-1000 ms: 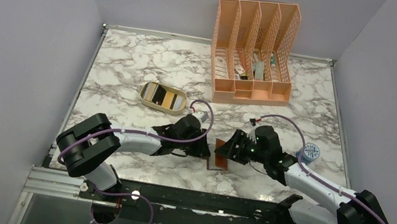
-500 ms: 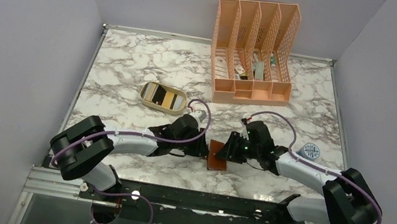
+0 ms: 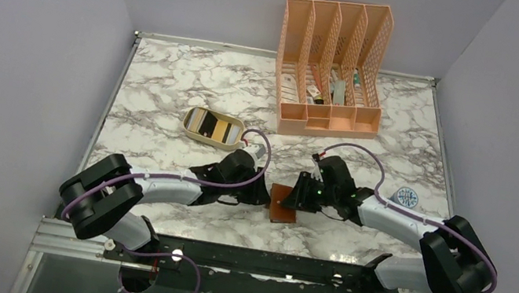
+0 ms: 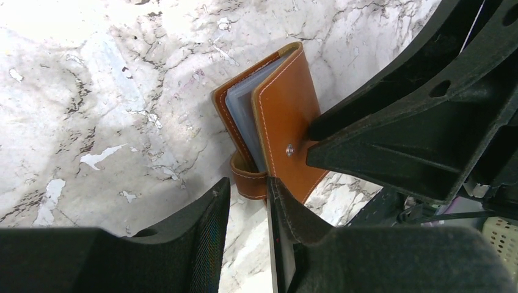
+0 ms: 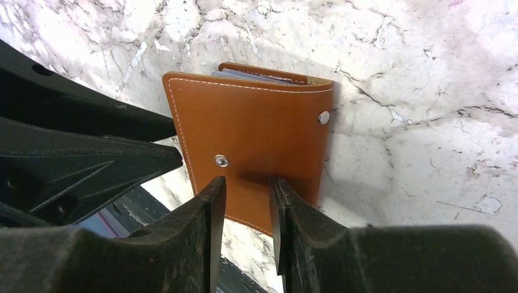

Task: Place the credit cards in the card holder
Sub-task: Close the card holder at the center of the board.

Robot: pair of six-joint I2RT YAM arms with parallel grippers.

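My left gripper (image 4: 247, 184) has its two fingers almost together. They are a little apart at the near end of the card holder (image 4: 286, 104). A thin pale edge runs down the gap, and the little brown strap (image 4: 249, 180) sits right at the tips.

My right gripper (image 5: 247, 181) meets the holder from the other side. Its fingers are close too, with a small gap between them. The tips are at the brown cover, just below a shiny stud (image 5: 221, 160). I cannot tell if they pinch anything or only touch it.

The card holder is between my two grippers, near the front edge of the marble table (image 3: 171, 84). One side gapes a little, so the pale bluish pockets peek out.

Farther back, behind my left arm, the credit cards (image 3: 216, 126) lie side by side in a small beige tray (image 3: 190, 129). Some are pale, some dark, one gold, and they are well apart from the holder. A small round blue and white thing (image 3: 409, 195) sits on the table by my right arm.

At the far end stands a tall peach rack (image 3: 334, 63) with four slots and small things inside.
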